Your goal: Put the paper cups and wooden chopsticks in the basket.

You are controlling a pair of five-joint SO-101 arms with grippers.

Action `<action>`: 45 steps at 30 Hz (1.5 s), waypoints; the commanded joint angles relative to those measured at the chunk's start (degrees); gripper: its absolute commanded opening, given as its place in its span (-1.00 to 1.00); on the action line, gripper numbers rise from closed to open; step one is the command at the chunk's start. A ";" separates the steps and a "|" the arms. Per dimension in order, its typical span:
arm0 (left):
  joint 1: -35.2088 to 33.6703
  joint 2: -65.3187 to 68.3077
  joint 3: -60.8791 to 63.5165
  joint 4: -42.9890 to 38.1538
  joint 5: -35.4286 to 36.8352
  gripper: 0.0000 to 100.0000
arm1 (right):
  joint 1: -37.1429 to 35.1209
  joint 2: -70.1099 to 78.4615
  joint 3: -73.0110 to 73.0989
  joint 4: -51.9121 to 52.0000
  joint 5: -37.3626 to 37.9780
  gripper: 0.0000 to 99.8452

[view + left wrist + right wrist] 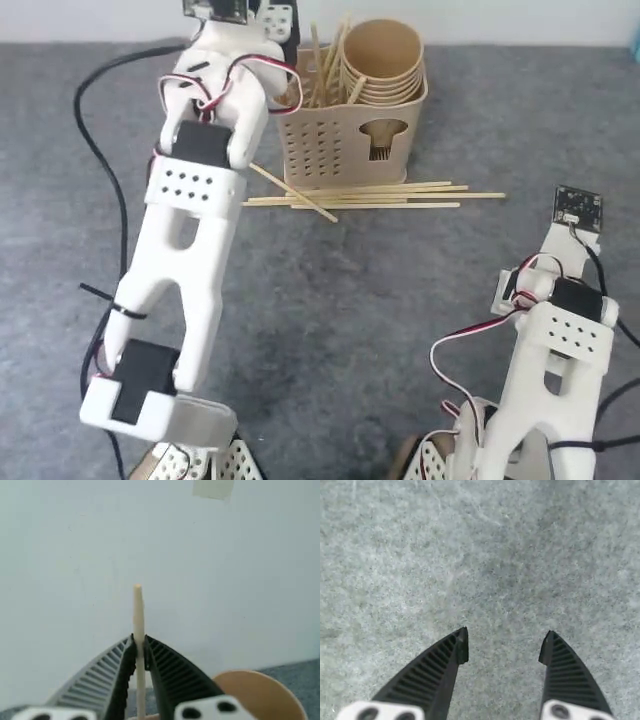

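One chopstick: pinched between the left gripper's nearly closed fingers, tip sticking out past them.
Paper cups: stacked inside the basket, near that gripper.
Loose chopsticks: flat on the mat, before the basket.
Right gripper: spread wide over the mat, well apart.

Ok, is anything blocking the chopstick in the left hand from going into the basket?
Nothing visible does. The left hand is shut on the chopstick up by the basket. The stacked paper cups fill one end of it, and more chopsticks stand in the other end.
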 commanded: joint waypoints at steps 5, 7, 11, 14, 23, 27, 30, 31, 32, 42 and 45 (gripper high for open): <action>-2.02 -3.96 -0.40 9.14 -3.16 -0.19 | -0.31 -0.31 -0.35 -0.84 0.09 -0.52; -3.16 -6.95 -0.40 13.19 -3.16 -0.12 | -0.57 -0.31 -0.35 -0.48 0.09 -0.52; -6.86 -14.86 -0.40 20.57 -2.73 -0.15 | -0.57 -0.31 0.26 -0.57 0.09 -0.52; -10.55 -19.87 -0.13 27.25 -1.76 -0.21 | -0.92 -0.57 1.67 -0.92 0.09 -0.52; -22.95 -17.41 -0.13 43.34 12.75 -0.44 | -1.98 -0.57 2.02 -0.92 0.00 -0.52; -23.38 -9.49 -0.04 46.86 17.67 -0.44 | -1.89 -0.31 2.11 -0.84 0.00 -0.52; -22.95 -0.88 -0.40 46.59 21.19 -0.44 | -1.89 -0.31 2.11 -0.75 0.00 -0.52; -22.42 2.29 -0.48 45.98 22.42 -0.44 | -1.71 -0.31 2.11 -0.75 0.00 -0.52; -22.07 5.19 -0.48 45.19 23.30 -0.45 | -1.63 -0.31 2.11 -0.75 0.00 -0.52; -16.53 33.67 -15.78 42.20 27.96 -0.45 | -1.54 -0.31 2.99 -0.92 0.00 -0.52; -14.68 40.62 -21.76 42.81 28.04 -0.45 | -1.54 -0.31 2.99 -0.92 0.00 -0.52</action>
